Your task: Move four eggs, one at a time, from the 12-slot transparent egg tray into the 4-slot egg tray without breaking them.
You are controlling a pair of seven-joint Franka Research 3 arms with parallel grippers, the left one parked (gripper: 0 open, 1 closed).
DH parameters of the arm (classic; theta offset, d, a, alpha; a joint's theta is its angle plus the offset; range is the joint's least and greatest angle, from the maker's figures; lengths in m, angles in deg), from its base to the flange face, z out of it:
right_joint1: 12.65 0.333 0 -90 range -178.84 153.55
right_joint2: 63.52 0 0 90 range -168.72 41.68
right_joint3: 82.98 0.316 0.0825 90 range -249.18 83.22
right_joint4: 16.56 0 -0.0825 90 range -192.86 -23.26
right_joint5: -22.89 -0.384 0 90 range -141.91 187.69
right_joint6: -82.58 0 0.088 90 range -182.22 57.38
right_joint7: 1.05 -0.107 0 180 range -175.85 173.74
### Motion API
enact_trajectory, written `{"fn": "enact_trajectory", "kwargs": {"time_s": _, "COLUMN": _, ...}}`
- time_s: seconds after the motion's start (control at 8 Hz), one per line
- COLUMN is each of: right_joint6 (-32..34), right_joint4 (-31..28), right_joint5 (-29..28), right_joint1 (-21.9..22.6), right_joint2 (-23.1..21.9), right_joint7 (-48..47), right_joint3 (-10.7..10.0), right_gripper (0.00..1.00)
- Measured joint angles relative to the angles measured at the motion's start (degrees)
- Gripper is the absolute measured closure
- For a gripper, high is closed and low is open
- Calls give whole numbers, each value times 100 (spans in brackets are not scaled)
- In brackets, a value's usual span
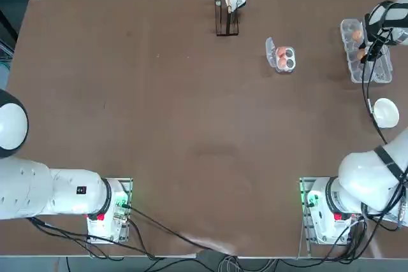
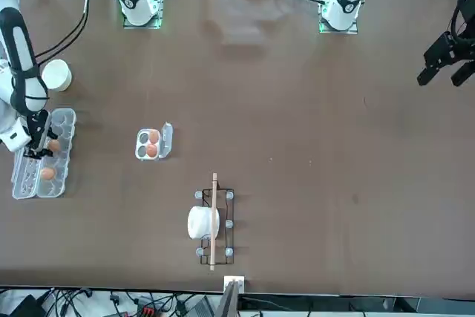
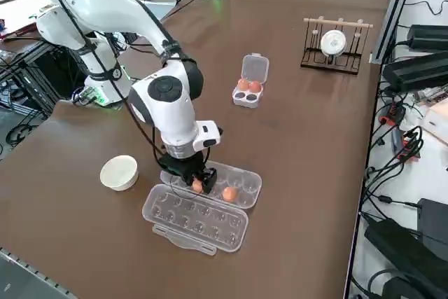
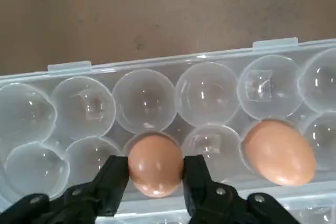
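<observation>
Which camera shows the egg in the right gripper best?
The right wrist view: the egg sits between the right gripper fingers, shut on it in the 12-slot tray. The right side view shows it partly hidden; in top and front views the arm partly covers it.

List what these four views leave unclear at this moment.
- Top view: right hand partly hides the egg it grips; the 12-slot tray shows no cup detail.
- Right side view: gripped egg mostly behind the fingers.
- Right wrist view: gripped egg shows, but whether it has left its cup cannot be told.
- 4-slot tray: absent from the wrist view.
</observation>
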Motion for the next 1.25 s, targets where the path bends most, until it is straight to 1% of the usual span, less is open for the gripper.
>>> {"fn": "enact_trajectory", "kwargs": {"time_s": 0.12, "right_joint6": 94, "right_joint4": 39, "right_joint5": -1, "right_joint1": -3, "right_joint2": 6, "right_joint7": 4, "right_joint3": 7, "right_gripper": 40}}
{"fn": "enact_trajectory", "kwargs": {"time_s": 0.25, "right_joint6": 337, "right_joint4": 153, "right_joint5": -5, "right_joint1": -4, "right_joint2": 20, "right_joint7": 10, "right_joint3": 21, "right_gripper": 40}}
{"fn": "enact_trajectory", "kwargs": {"time_s": 0.5, "right_joint6": 1099, "right_joint4": 542, "right_joint5": -97, "right_joint1": -6, "right_joint2": 28, "right_joint7": 31, "right_joint3": 35, "right_gripper": 40}}
{"fn": "enact_trajectory", "kwargs": {"time_s": 0.62, "right_joint6": 1302, "right_joint4": 676, "right_joint5": -127, "right_joint1": -5, "right_joint2": 0, "right_joint7": 52, "right_joint3": 54, "right_gripper": 40}}
{"fn": "enact_trajectory", "kwargs": {"time_s": 0.75, "right_joint6": 1365, "right_joint4": 767, "right_joint5": -138, "right_joint1": 5, "right_joint2": -62, "right_joint7": 53, "right_joint3": 85, "right_gripper": 40}}
{"fn": "enact_trajectory", "kwargs": {"time_s": 0.88, "right_joint6": 1537, "right_joint4": 824, "right_joint5": -154, "right_joint1": 55, "right_joint2": -201, "right_joint7": -35, "right_joint3": 116, "right_gripper": 40}}
{"fn": "enact_trajectory", "kwargs": {"time_s": 1.0, "right_joint6": 1882, "right_joint4": 866, "right_joint5": -155, "right_joint1": 168, "right_joint2": -437, "right_joint7": -292, "right_joint3": 141, "right_gripper": 40}}
{"fn": "enact_trajectory", "kwargs": {"time_s": 1.25, "right_joint6": 2841, "right_joint4": 882, "right_joint5": -155, "right_joint1": 547, "right_joint2": -1043, "right_joint7": -1136, "right_joint3": 159, "right_gripper": 40}}
